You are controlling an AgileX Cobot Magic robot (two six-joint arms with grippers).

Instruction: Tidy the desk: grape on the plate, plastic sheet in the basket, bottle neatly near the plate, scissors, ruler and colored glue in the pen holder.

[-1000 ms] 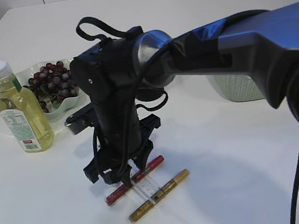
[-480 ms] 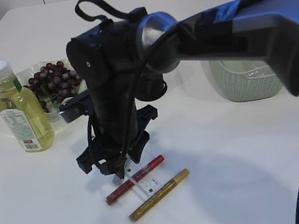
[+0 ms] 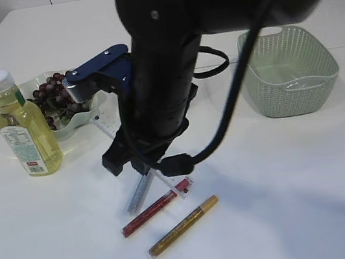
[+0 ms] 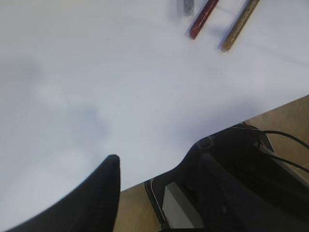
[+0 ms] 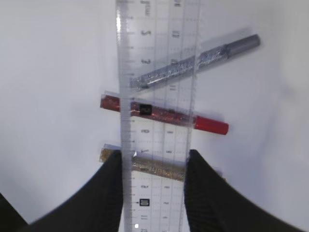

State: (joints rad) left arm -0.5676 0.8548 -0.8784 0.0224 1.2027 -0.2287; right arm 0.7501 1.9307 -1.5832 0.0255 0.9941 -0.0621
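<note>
The right gripper (image 5: 153, 166) has gone up off the table, and its jaws are squeezing the clear ruler (image 5: 158, 96), now in the air above three glue pens (image 3: 161, 208). So the ruler is picked up and can go to the pen holder, which I cannot see. The left gripper (image 4: 159, 164) hangs half open and empty.

Three glitter glue tubes were silver (image 5: 195, 62), red (image 5: 164, 115) and gold (image 5: 159, 166); a clear plastic ruler (image 5: 157, 111) bore printed black markings.
</note>
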